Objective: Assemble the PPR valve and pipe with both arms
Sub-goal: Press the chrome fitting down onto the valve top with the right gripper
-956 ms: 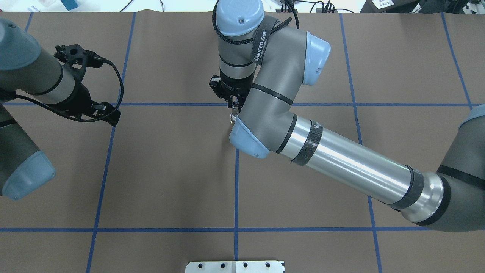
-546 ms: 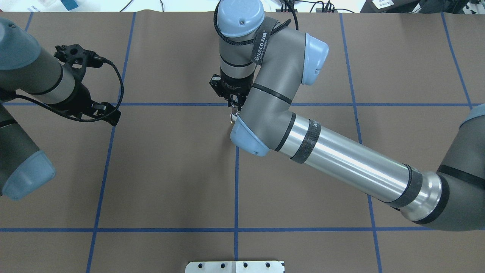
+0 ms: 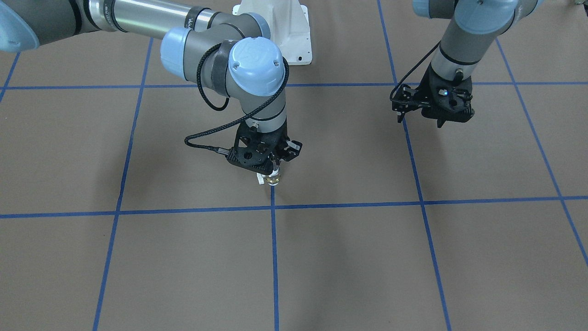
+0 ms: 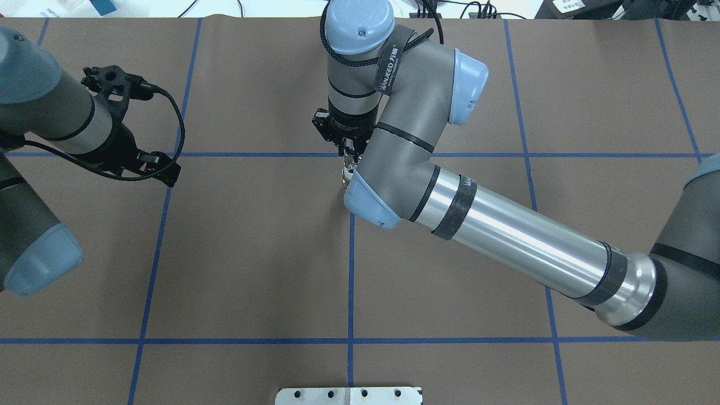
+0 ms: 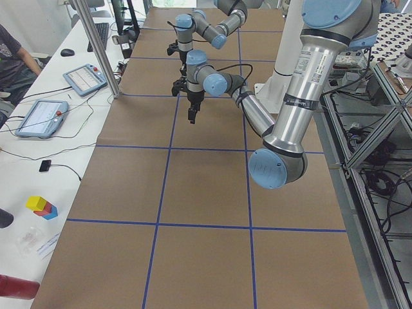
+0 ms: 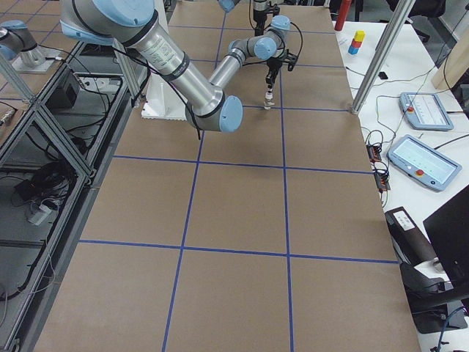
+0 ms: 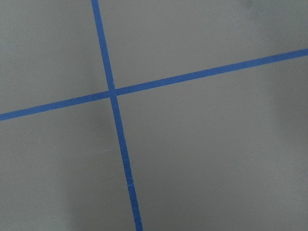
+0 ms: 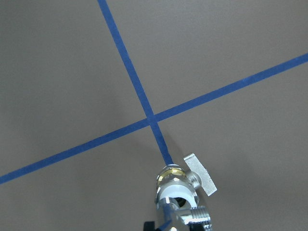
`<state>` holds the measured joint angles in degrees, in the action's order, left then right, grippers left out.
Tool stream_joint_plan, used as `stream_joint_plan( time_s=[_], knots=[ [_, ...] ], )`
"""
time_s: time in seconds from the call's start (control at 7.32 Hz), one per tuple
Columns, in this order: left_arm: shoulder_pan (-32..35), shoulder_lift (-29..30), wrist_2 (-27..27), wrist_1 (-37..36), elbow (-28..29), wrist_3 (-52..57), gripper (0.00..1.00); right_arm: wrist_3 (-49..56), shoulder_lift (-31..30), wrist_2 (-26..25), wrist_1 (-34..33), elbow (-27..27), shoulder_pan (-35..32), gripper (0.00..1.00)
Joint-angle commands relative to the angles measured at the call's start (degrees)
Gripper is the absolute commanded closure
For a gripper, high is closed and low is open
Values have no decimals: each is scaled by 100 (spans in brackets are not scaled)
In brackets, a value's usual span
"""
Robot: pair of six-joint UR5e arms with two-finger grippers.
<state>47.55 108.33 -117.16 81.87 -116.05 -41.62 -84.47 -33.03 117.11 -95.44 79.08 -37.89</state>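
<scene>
my right gripper (image 3: 274,166) clenches the pipe (image 8: 195,215); the ppr valve (image 8: 175,185) hangs just below it, near the blue tape cross (image 8: 150,117). my left gripper (image 3: 442,120) is open and empty.

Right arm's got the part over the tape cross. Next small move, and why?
Probably lower a little and set it down. The right gripper holds the pipe with the PPR valve seemingly joined beneath it, close over the table by the tape crossing; the left gripper stands well off to the side, so no two-arm work looks pending.
</scene>
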Motion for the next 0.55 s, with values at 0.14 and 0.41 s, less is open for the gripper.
stream_joint_plan(
  time_s=[0.14,0.41],
  knots=[
    [0,39,0,-4,-6,-39,0,1,-28,22,-27,55,-17,100],
    [-9,47,0,-4,3,-57,0,1,-98,22,-27,55,-17,100]
  ],
)
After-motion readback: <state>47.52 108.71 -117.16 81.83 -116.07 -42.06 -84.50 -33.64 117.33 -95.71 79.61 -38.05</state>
